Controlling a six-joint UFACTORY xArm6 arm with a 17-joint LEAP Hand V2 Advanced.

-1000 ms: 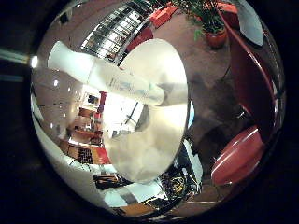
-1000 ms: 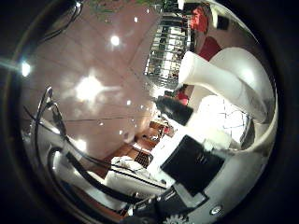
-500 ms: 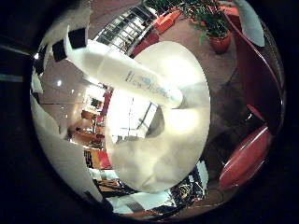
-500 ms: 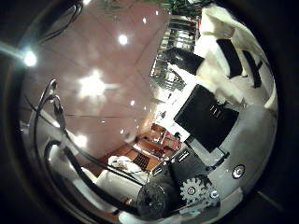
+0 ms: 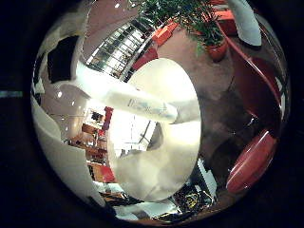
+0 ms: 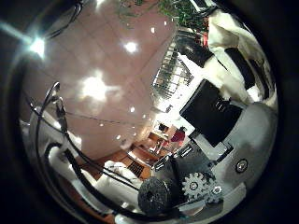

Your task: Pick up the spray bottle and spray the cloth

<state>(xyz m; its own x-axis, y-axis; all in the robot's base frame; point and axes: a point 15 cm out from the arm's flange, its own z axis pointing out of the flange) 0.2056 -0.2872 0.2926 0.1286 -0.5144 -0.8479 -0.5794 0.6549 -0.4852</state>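
Note:
The spray bottle and the cloth both show in the little finger side view. The bottle appears as a straight white shape lying across the little finger side view, standing on a round white table. Nothing is held against the palm. In the thumb side view the hand's black and white parts and a small gear fill one side, with the ceiling behind them. The palm faces out into the room and up at the ceiling.
Red chairs stand beside the round table on a brown floor. A potted plant stands further off. Ceiling lights glare in the thumb side view. The arm's white body runs under that view.
Both pictures have shifted, so the hand has turned. The white bottle still stands on the table, and more of the hand's black parts and gear show in the thumb side view.

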